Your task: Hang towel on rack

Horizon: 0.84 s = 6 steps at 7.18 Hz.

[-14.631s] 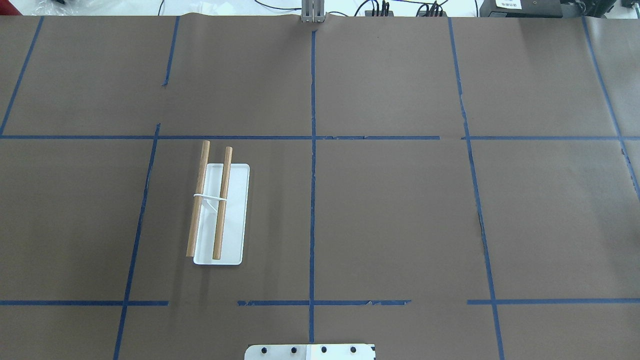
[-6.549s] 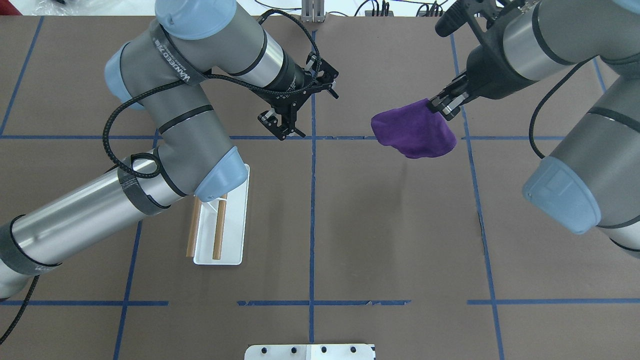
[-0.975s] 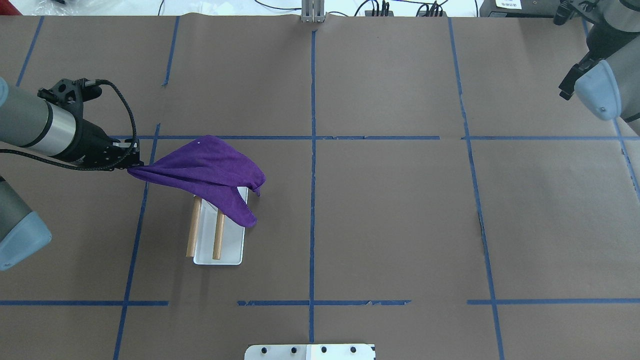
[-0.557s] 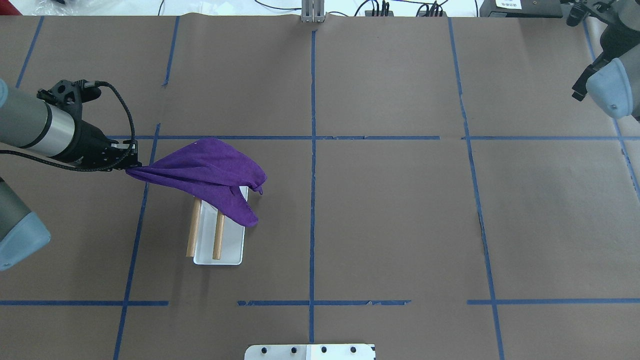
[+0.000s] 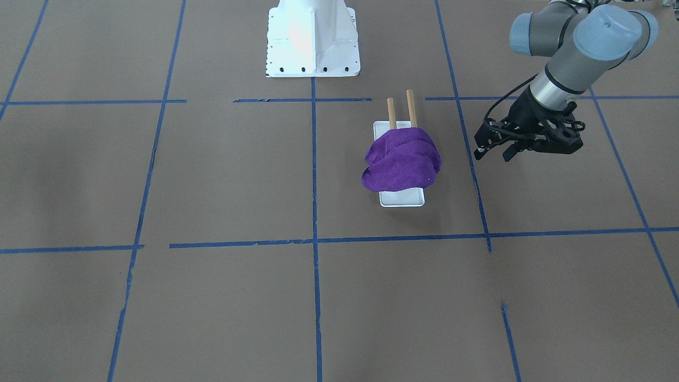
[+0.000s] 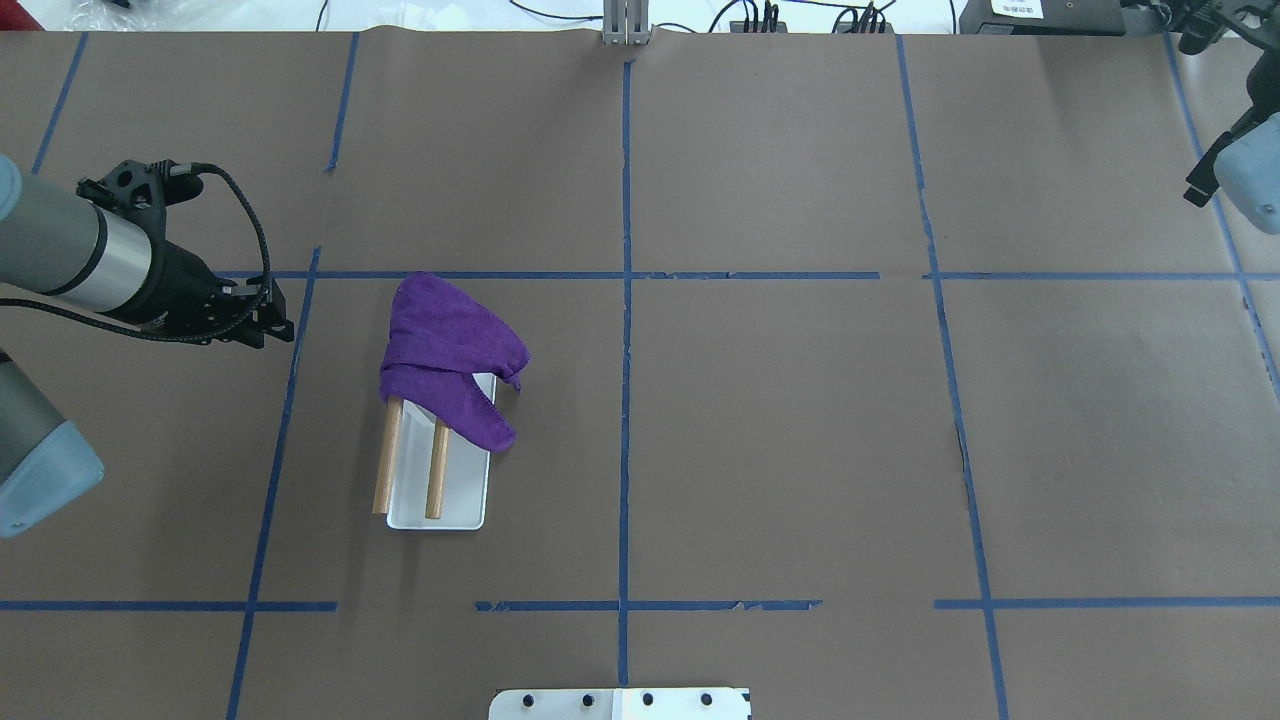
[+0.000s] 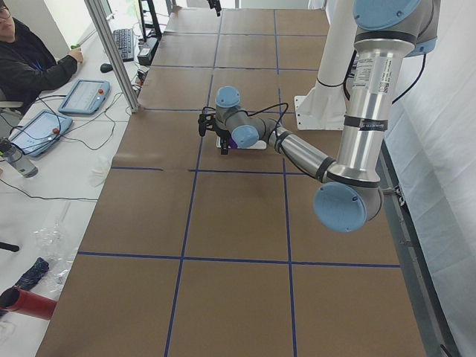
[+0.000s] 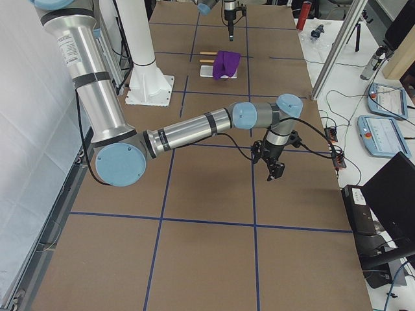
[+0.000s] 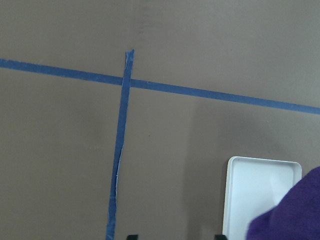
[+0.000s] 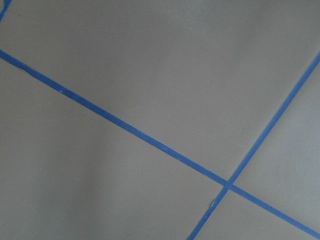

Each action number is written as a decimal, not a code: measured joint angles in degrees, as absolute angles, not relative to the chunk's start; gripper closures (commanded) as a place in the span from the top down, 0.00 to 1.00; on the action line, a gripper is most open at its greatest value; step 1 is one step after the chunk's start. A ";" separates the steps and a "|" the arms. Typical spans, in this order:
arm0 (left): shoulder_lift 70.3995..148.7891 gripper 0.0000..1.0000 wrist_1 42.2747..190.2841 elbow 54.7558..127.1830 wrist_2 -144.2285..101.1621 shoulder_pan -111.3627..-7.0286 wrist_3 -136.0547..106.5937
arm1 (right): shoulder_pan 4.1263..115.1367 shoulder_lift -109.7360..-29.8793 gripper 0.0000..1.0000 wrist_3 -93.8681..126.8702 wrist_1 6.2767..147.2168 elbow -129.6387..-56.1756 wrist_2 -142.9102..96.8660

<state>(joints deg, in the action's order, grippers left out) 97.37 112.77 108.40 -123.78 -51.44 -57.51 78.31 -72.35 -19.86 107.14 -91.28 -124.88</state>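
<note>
Looking at my left gripper [image 6: 283, 318] first: its jaws stand apart with nothing between them. It hovers low over the table [image 6: 800, 450], a little to the left of the rack [image 6: 465, 495] and clear of the cloth. My right gripper [image 8: 273, 170] shows clearly in the right view, well away from the work. I can tell from there that it is open.

Moving outward, the towel [image 6: 450, 350] lies draped across the far end of both wooden dowels [image 6: 385, 465]. It is bunched in folds, with one flap hanging down on the right side over the white base. The near halves of the dowels are bare. The left wrist camera catches only a corner of the base and an edge of the purple cloth.

I judge the hanging itself done, since the towel's weight sits on the rack and neither gripper touches it. What I think is left is pulling the left arm back. The lopsided drape near the dowel ends might want tidying if it starts to slide.
</note>
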 measured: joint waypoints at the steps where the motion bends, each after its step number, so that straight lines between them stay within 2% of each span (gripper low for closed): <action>1: 95.67 1.00 112.41 108.39 -123.94 -53.82 -50.70 | 80.24 -74.13 1.00 -19.70 107.12 -91.23 -125.09; 4: 93.06 1.00 102.13 107.77 -124.09 -66.05 -19.51 | 84.97 -80.70 1.00 -19.10 106.77 -91.01 -127.34; 6: 92.30 1.00 95.99 104.69 -124.15 -76.52 0.64 | 87.29 -84.81 1.00 -17.64 102.86 -90.92 -129.32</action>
